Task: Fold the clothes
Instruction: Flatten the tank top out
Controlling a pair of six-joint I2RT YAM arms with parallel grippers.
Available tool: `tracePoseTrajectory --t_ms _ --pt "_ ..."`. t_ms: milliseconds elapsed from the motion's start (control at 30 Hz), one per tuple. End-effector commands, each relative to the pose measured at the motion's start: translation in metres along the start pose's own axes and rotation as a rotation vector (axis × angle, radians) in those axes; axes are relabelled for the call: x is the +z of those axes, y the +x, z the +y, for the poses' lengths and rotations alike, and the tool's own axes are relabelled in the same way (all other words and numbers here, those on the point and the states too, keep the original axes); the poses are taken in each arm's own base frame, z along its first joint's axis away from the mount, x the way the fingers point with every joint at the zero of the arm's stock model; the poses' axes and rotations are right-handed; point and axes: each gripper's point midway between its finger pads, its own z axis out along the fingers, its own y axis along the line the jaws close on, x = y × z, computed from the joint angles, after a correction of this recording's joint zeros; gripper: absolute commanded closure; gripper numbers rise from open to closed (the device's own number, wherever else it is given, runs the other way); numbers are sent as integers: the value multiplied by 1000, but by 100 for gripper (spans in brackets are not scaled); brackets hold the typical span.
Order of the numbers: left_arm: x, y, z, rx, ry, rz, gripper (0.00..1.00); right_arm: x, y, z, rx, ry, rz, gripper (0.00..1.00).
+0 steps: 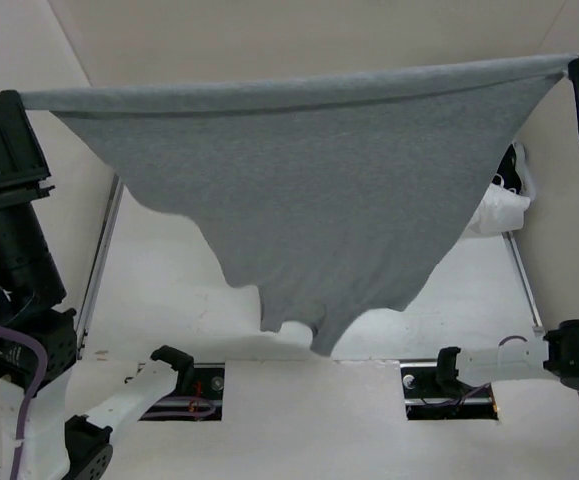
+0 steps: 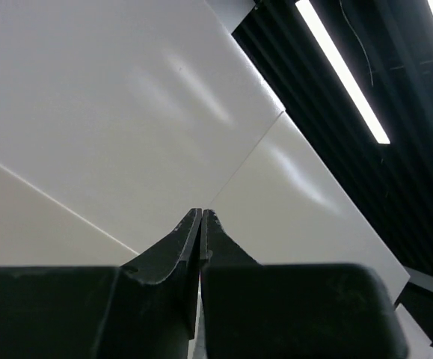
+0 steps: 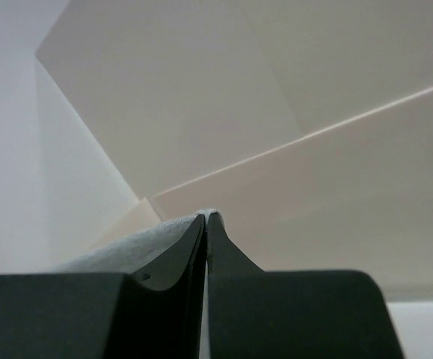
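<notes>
The clothes, a light grey knit top (image 1: 309, 170), hang spread wide in the air above the table, one long edge pulled taut from upper left to upper right. My left gripper (image 1: 14, 98) holds that edge's left end and my right gripper (image 1: 574, 68) its right end. The rest sags to a point near the table's front (image 1: 319, 340). In the right wrist view the right gripper (image 3: 206, 215) is shut with grey cloth (image 3: 126, 247) wrapped over its tip. In the left wrist view the left gripper (image 2: 202, 212) is shut, and hardly any cloth shows there.
A heap of white and black garments (image 1: 509, 195) lies at the table's right side, partly behind the hanging top. The white table (image 1: 169, 290) is bounded by pale walls on the left, back and right. Both arm bases sit at the near edge by two dark cut-outs (image 1: 194, 395).
</notes>
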Motion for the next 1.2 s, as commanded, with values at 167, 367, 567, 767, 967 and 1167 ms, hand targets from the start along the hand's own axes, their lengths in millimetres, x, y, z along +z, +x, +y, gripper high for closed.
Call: tracePoseTrajectory --t_ms 167,367,567,767,967,1167 --pt "28 120 76 213 -157 170 100 50 63 2 -373 104 -28 97" --pt "29 192 145 299 -262 253 100 116 160 -57 -339 106 130 97" --pt "65 252 205 329 -312 324 100 192 204 -119 -294 149 223 97" --pt "120 243 203 302 -276 313 100 224 167 -121 -273 142 127 96" --pt "148 211 162 300 -197 254 100 208 114 -95 -223 65 25 96" --pt "136 175 129 306 -148 201 100 183 97 -74 -231 26 33 96"
